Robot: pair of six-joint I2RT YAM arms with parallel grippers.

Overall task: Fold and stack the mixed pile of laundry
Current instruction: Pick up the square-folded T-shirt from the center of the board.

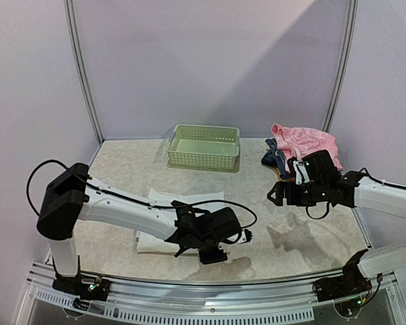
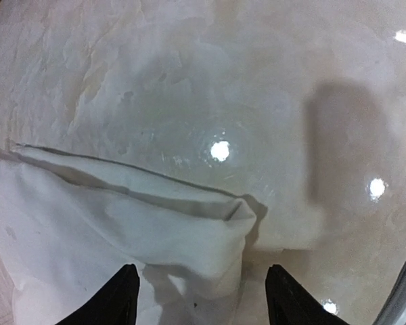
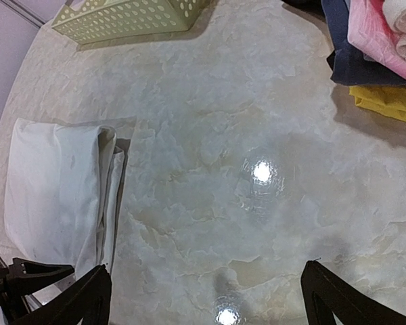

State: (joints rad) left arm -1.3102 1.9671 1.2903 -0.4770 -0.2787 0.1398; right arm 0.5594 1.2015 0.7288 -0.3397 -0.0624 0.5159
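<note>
Counted on the counter: one white garment (image 1: 164, 197), one pink garment (image 1: 304, 141), one dark blue piece (image 3: 355, 64), one yellow piece (image 3: 389, 101), one lattice basket (image 1: 203, 160).

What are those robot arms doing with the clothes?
They are folding laundry. The left gripper hangs open over the folded white piece lying flat on the table, holding nothing. The right gripper is open too, over bare table. The pink piece sits crumpled on the dark blue and yellow clothes at the far right, not yet folded.

left pincer (image 2: 201, 288) parted, right pincer (image 3: 206, 291) spread wide
</note>
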